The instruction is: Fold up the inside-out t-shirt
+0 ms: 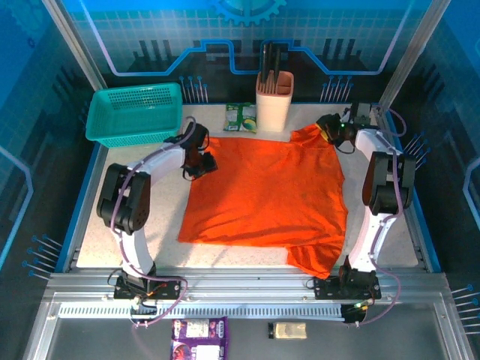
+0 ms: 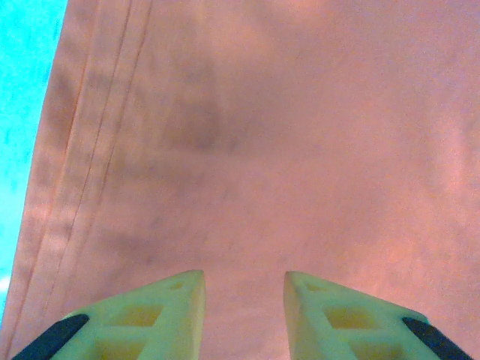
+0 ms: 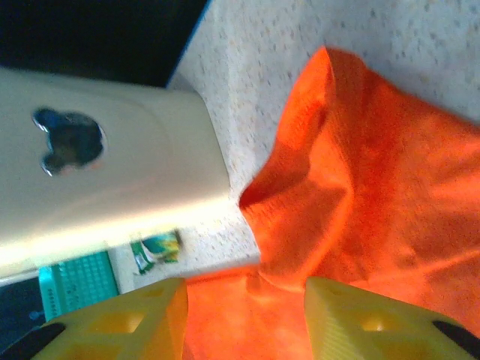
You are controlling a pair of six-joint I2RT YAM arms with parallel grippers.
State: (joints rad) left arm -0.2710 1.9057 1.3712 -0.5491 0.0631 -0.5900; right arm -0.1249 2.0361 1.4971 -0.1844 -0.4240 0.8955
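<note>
Right gripper (image 3: pixel 246 307) gapes over the bright orange cloth t-shirt (image 3: pixel 375 187), left gripper (image 2: pixel 244 300) grip unclear: flattening stage, edge grasp likely needed next.

— How many things do I have on the table (image 1: pixel 166 225)?
— I count one orange t-shirt (image 1: pixel 262 191), one teal basket (image 1: pixel 135 112), one beige holder (image 1: pixel 273 105), one green packet (image 1: pixel 241 118).
— And robot arms?
— Two: left arm (image 1: pixel 131 199) and right arm (image 1: pixel 384 184). In front of their bases I count one purple packet (image 1: pixel 199 334) and one small pale block (image 1: pixel 289 331).
</note>
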